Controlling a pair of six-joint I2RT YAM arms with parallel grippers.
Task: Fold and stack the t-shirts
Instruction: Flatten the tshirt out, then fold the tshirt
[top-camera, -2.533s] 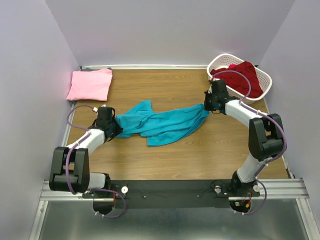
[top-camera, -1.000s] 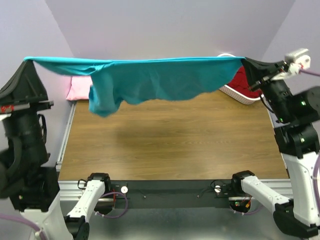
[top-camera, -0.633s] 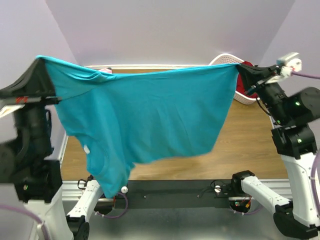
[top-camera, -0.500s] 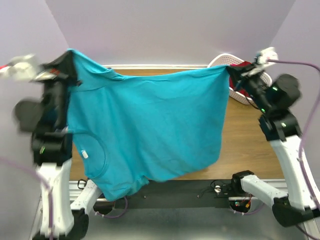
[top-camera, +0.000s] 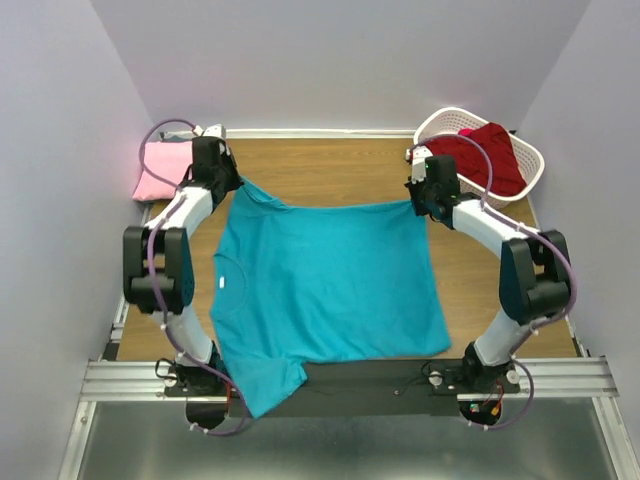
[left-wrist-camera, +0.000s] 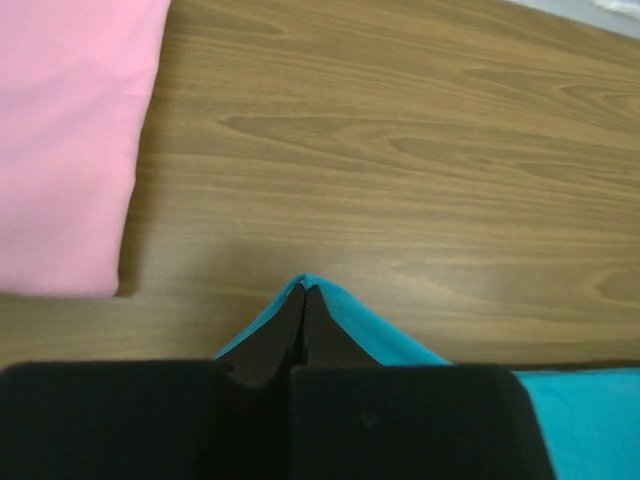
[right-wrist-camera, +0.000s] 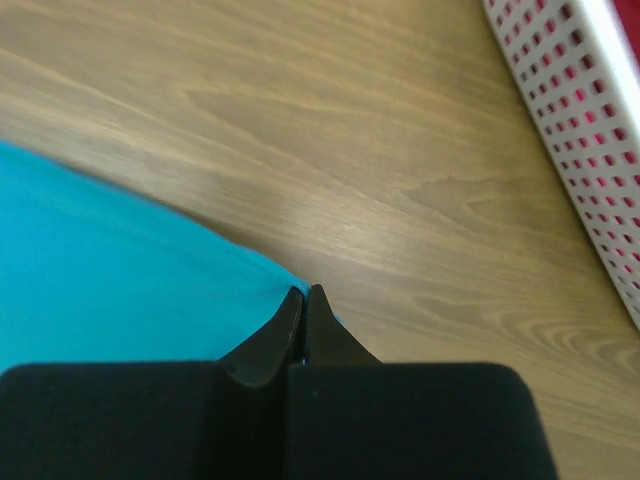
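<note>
The teal t-shirt (top-camera: 325, 280) is spread out over the wooden table, its far edge held up, collar at the left, one sleeve hanging over the near edge. My left gripper (top-camera: 237, 180) is shut on its far left corner (left-wrist-camera: 335, 305), raised above the table. My right gripper (top-camera: 415, 205) is shut on its far right corner (right-wrist-camera: 270, 272). The light pink t-shirt (top-camera: 163, 170) lies folded at the far left, and shows in the left wrist view (left-wrist-camera: 65, 140). The dark red t-shirt (top-camera: 490, 158) sits in the basket.
A white slotted basket (top-camera: 528, 185) stands at the far right corner, close beside my right arm, and its wall shows in the right wrist view (right-wrist-camera: 580, 110). Bare wood (top-camera: 330, 170) lies beyond the teal shirt. Purple walls enclose the table.
Both arms lifted the teal shirt from a crumpled heap, held it stretched in the air, then brought it down and away. Its far edge is still held above the table, corners still gripped.
</note>
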